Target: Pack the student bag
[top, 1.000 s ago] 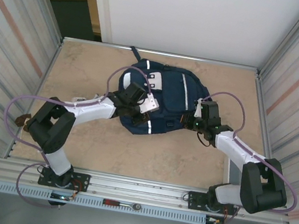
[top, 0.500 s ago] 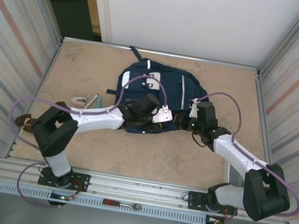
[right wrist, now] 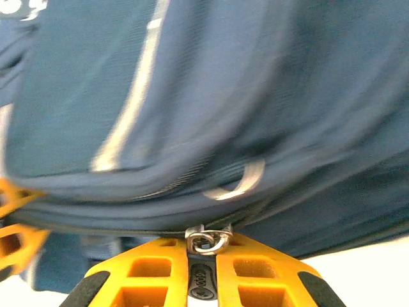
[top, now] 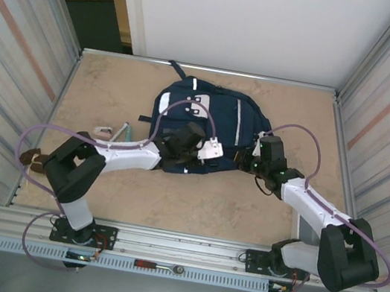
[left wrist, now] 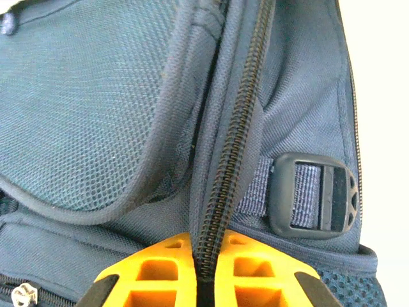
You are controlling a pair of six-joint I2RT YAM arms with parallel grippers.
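Large navy fabric backpack [top: 212, 115] flat at table [top: 244, 208] centre-back. L claw [left wrist: 206, 272] clenched on zip seam [left wrist: 225, 169], R claw [right wrist: 203, 274] pinching metal zip pull [right wrist: 208, 242]. Zipping stage likely; small pale item [top: 111, 131] left of bag unpacked.

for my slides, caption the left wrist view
The left gripper shut on the zipper seam of the student bag, beside a black strap buckle.
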